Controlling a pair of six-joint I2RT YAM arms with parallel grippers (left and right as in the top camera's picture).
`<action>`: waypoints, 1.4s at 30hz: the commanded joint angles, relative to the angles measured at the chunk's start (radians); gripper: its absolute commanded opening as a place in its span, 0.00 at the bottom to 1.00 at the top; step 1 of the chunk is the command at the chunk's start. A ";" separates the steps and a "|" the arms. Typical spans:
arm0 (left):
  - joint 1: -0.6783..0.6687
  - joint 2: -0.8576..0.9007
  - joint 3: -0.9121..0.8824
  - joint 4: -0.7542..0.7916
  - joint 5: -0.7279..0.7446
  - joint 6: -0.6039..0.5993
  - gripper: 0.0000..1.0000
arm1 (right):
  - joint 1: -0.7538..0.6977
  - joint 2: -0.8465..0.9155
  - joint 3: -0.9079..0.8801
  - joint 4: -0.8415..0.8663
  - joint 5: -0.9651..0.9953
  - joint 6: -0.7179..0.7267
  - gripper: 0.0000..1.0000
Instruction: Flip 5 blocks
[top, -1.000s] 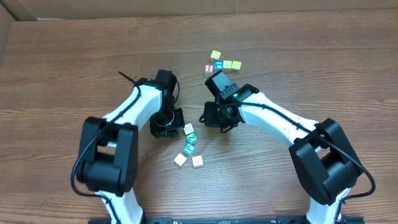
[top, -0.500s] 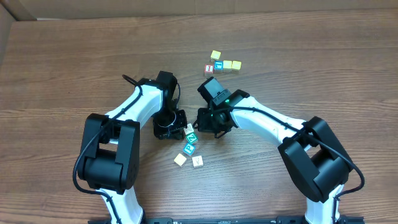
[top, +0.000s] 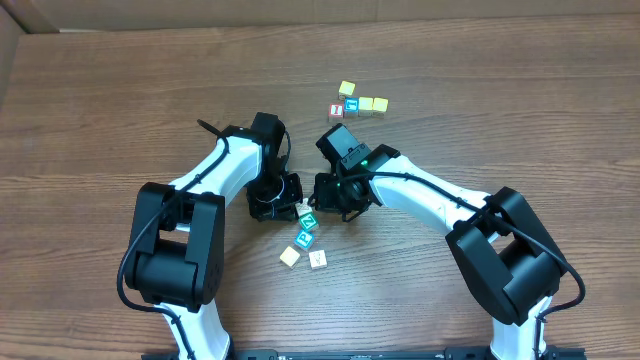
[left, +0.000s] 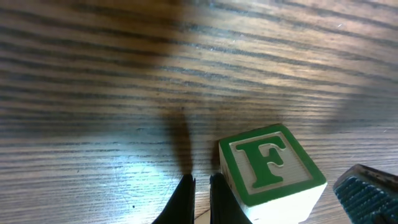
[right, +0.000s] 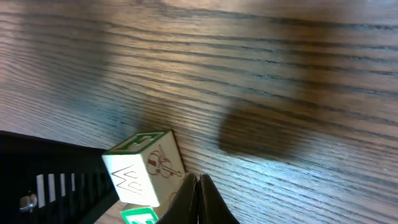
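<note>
Blocks (top: 309, 220) lie in a small cluster on the wooden table (top: 100, 90), between the two arms. There is a whitish block (top: 303, 206) farthest from us, a teal-green block (top: 309, 220) just below it, then a blue block (top: 304, 238). A cream block (top: 290, 256) and a second whitish block (top: 318, 259) lie nearest us.

We see the left gripper (top: 283, 203) low at the cluster's left, its jaws pressed together with nothing between them. In its wrist view the fingertips (left: 184, 199) sit just beside a cube with a green F (left: 270, 171).

The right gripper (top: 322, 200) sits at the cluster's upper right, likewise closed and empty. Its wrist view shows a cube marked W (right: 146, 168) just left of its tips.

Well apart, toward the far side, we see yellow cubes (top: 346, 89) and a red-faced cube (top: 336, 109).
</note>
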 joint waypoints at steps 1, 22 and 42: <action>0.003 0.015 -0.008 0.008 0.014 0.023 0.04 | 0.016 0.005 -0.006 0.010 -0.019 0.000 0.04; 0.016 0.015 0.046 -0.105 -0.014 0.072 0.04 | 0.028 0.005 -0.006 -0.032 0.000 0.076 0.04; 0.014 0.015 0.046 -0.054 0.064 0.074 0.04 | 0.029 0.005 -0.006 -0.081 -0.017 0.153 0.04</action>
